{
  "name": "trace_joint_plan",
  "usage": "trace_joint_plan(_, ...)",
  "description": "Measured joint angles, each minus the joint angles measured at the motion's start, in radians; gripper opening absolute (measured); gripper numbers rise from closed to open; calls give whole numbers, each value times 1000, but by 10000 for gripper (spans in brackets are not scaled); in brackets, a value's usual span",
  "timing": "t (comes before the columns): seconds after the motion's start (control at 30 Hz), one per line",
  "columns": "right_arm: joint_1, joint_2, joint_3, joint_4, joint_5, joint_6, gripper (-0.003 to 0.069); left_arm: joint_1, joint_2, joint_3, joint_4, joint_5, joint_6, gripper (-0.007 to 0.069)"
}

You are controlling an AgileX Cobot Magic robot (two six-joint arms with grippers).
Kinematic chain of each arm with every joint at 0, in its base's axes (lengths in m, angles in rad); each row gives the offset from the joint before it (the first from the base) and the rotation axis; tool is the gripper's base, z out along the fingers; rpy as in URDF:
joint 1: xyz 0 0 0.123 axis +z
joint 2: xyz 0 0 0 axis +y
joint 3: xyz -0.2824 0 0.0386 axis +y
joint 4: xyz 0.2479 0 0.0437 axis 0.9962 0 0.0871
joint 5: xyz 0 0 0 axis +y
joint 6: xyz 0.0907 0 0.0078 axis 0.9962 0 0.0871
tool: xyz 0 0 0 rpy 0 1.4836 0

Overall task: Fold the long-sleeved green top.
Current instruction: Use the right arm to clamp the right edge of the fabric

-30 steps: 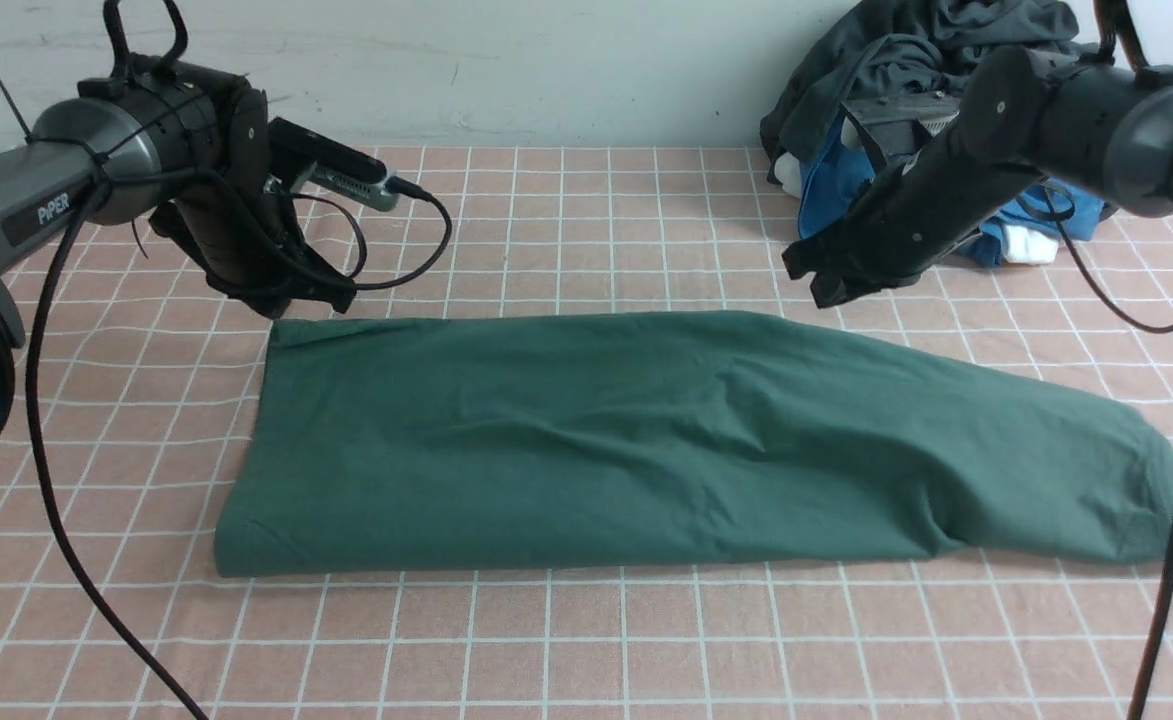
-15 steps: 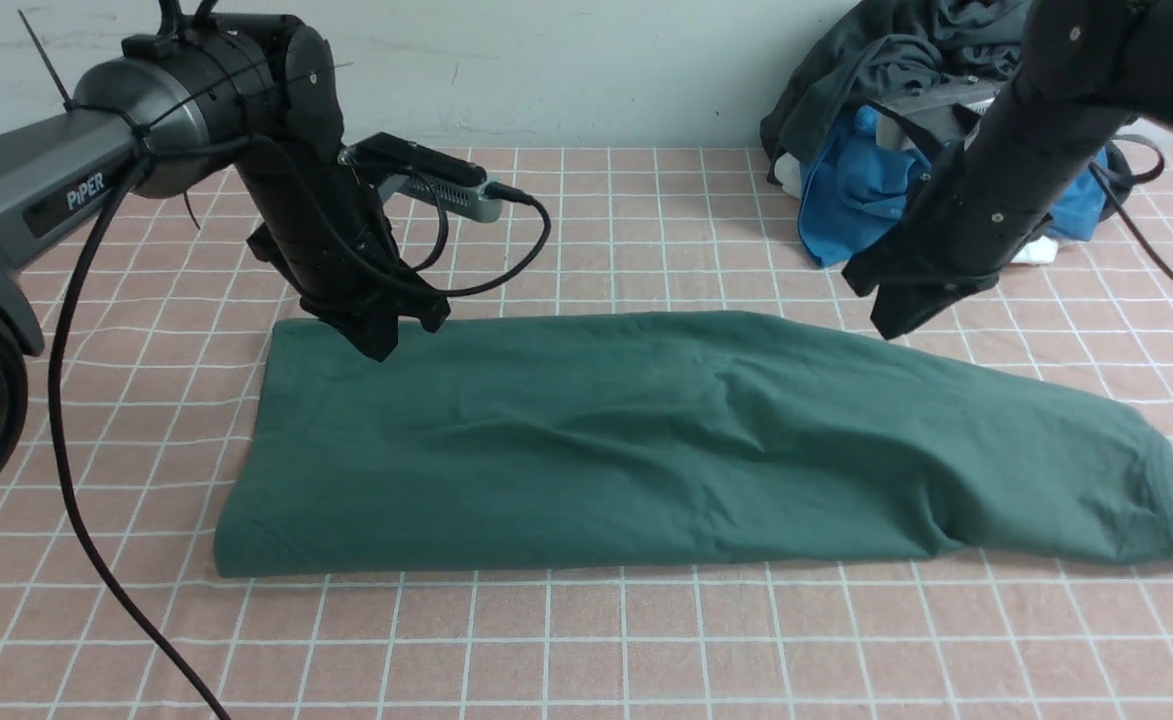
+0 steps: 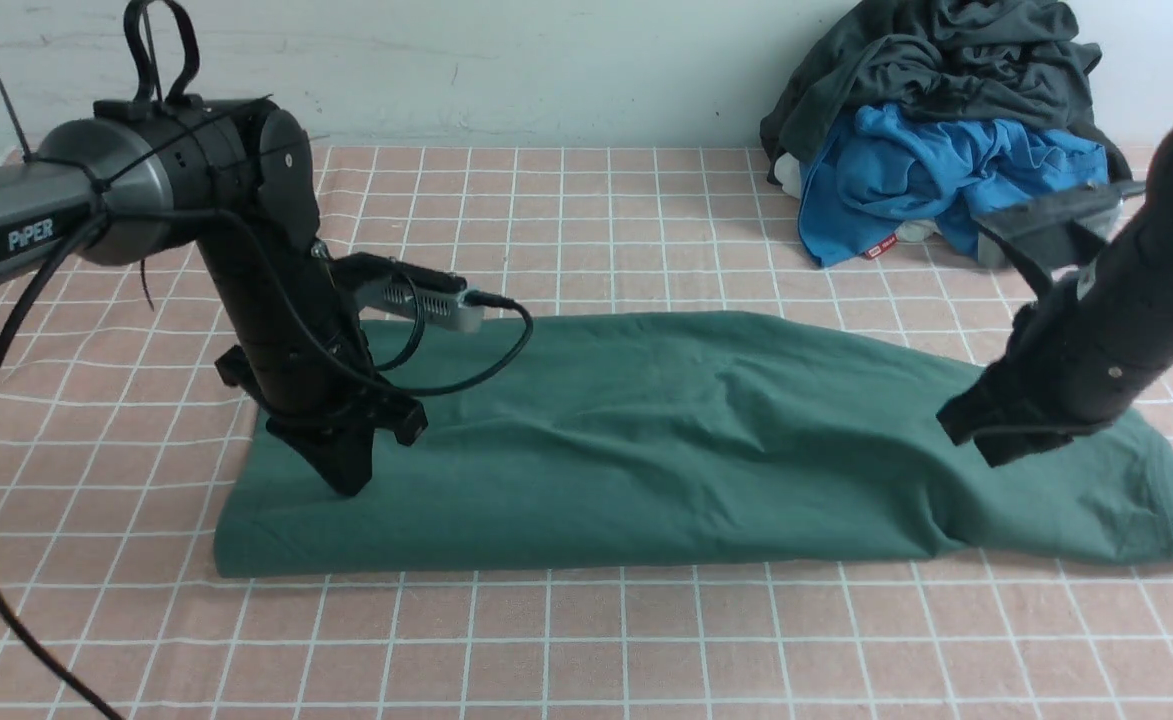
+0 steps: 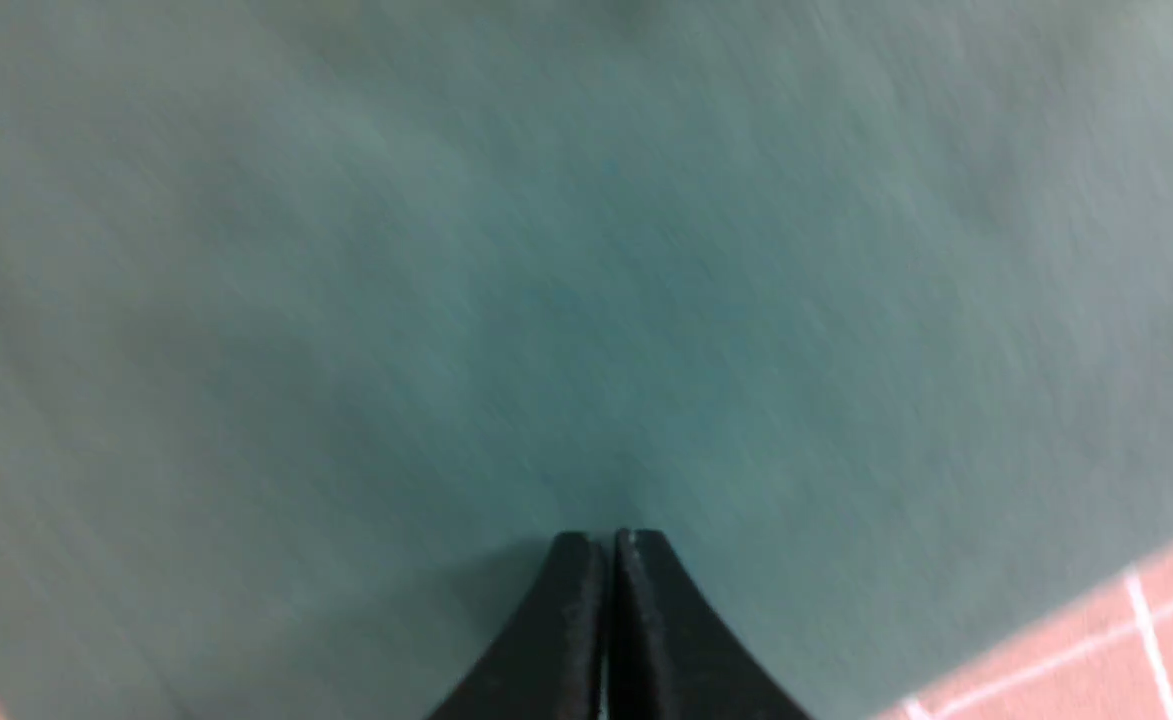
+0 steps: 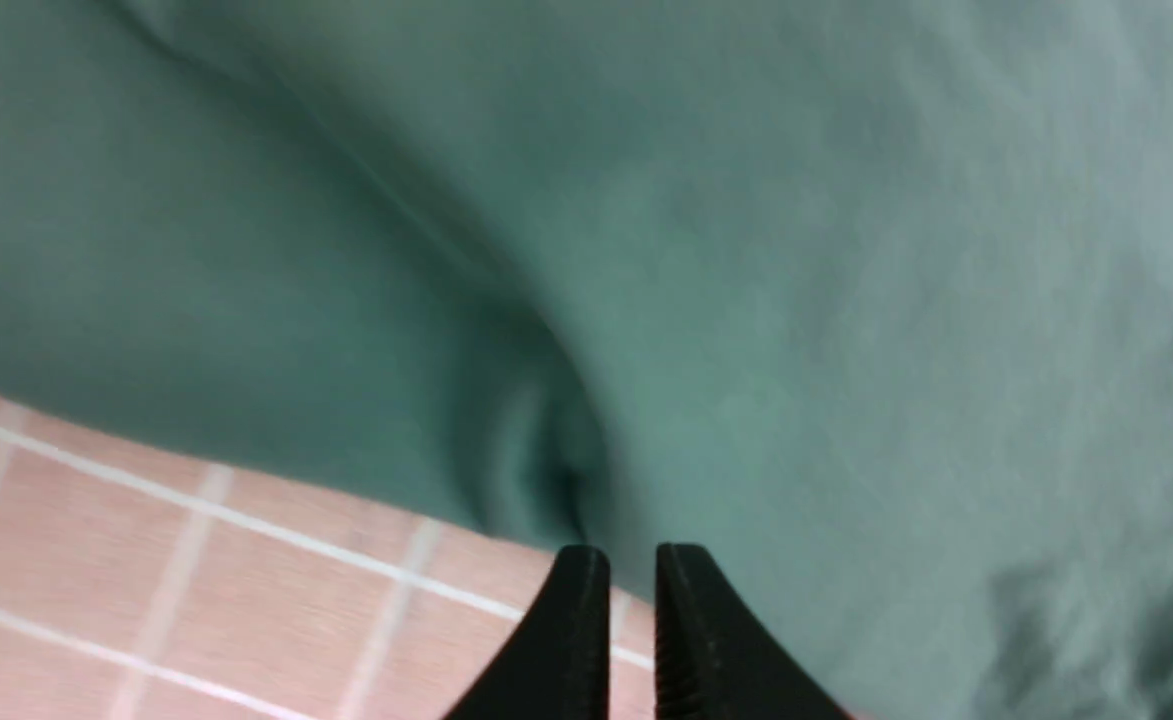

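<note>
The green long-sleeved top [image 3: 646, 440] lies folded into a long band across the checked tablecloth, and its logo is hidden. My left gripper [image 3: 346, 485] points down over the band's left end, close to the cloth. In the left wrist view it [image 4: 608, 540] is shut and empty, with green cloth [image 4: 586, 250] filling the view. My right gripper [image 3: 981, 445] hangs over the band's right part. In the right wrist view it [image 5: 631, 555] is all but shut, with a thin slit between the jaws, and holds nothing. It is over the near edge of the top [image 5: 796, 250].
A pile of a dark charcoal garment [image 3: 946, 60] and a bright blue garment [image 3: 926, 170] sits at the back right against the wall. The pink checked tablecloth [image 3: 586, 650] shows in front of the top. The left arm's cable [image 3: 486, 360] loops above the cloth.
Both arms have come from the far side of the top toward me. The left gripper is now over the left end, the right over the right part. The top has not moved.
</note>
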Motion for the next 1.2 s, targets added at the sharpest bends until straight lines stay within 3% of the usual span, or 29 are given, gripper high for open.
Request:
trace_joint_plan(0.23, -101, 60, 123, -92, -174, 122, 64, 20, -45, 208, 0, -149, 12, -3)
trace_joint_plan(0.47, -304, 162, 118, -72, -277, 151, 64, 77, -77, 268, -36, -230, -19, -3)
trace_joint_plan(0.67, -396, 176, 63, 5, -225, 137, 63, 121, -76, 271, -67, -230, -22, -3)
trace_joint_plan(0.93, -424, 110, -13, -37, -171, 102, 72, 131, -76, 271, -64, -230, -22, -3)
trace_joint_plan(1.0, -424, 109, -21, -37, -171, 92, 86, 131, -76, 271, -64, -230, -21, -3)
trace_joint_plan(1.13, -424, 122, -23, -27, -171, 87, 196, 131, -76, 271, -65, -230, -21, -3)
trace_joint_plan(1.2, -424, 138, -26, -24, -171, 87, 295, 131, -76, 271, -65, -230, -21, -3)
